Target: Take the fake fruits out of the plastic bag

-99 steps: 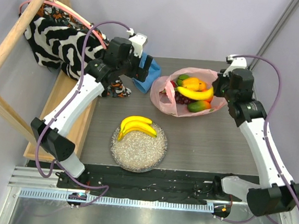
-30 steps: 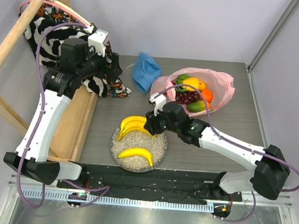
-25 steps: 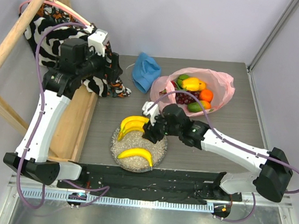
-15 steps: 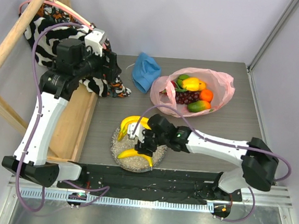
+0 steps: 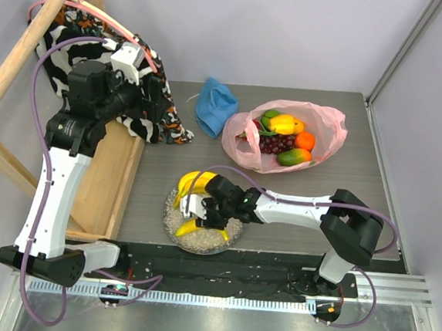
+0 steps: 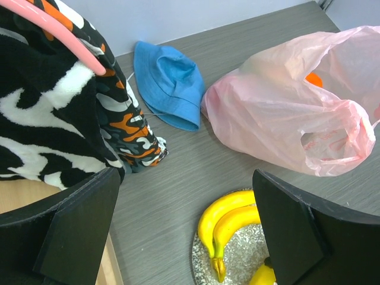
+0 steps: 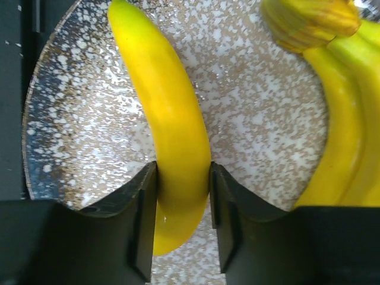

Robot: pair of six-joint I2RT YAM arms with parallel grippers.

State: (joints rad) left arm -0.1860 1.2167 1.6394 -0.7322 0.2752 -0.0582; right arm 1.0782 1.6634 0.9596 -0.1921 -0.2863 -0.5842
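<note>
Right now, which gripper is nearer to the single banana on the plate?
Right. The right gripper clasps the single banana on the speckled plate; the left gripper hangs open far off, up by the patterned fabric.

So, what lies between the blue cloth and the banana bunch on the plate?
Nothing: between the blue cloth and banana bunch the left wrist view shows bare grey table.

Left arm (image 5: 55, 180) and right arm (image 5: 294, 210): white links, black joints, a purple cable (image 5: 34, 81) looping along each; matte black fingers (image 7: 141, 225).
</note>
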